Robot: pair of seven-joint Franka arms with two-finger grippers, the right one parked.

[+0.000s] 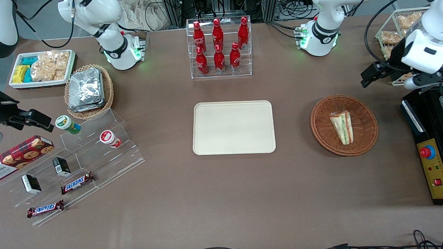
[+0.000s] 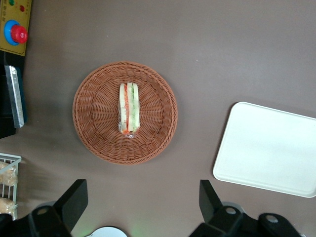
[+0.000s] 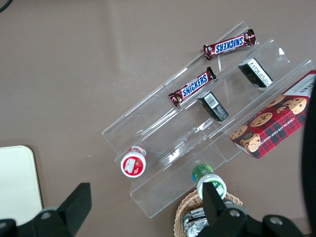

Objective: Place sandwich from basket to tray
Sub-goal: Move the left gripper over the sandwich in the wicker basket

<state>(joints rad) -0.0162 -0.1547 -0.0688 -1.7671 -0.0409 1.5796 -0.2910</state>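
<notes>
Squeezing the sandwich across its soft bread faces looked the likeliest mistake: the clear wrap could slip and the wedge flop back into the basket, or the light basket could lift with it. It lay on its side near the basket's middle, with the tray bare and well apart on the worktop. The gripper hung high above the worktop near the basket, fingers spread wide, holding nothing.

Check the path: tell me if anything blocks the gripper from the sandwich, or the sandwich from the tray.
Nothing visible does. The gripper, open, hangs above the table clear of the basket; the sandwich lies unobstructed in its clear wrap, and only bare table separates it from the tray.
</notes>
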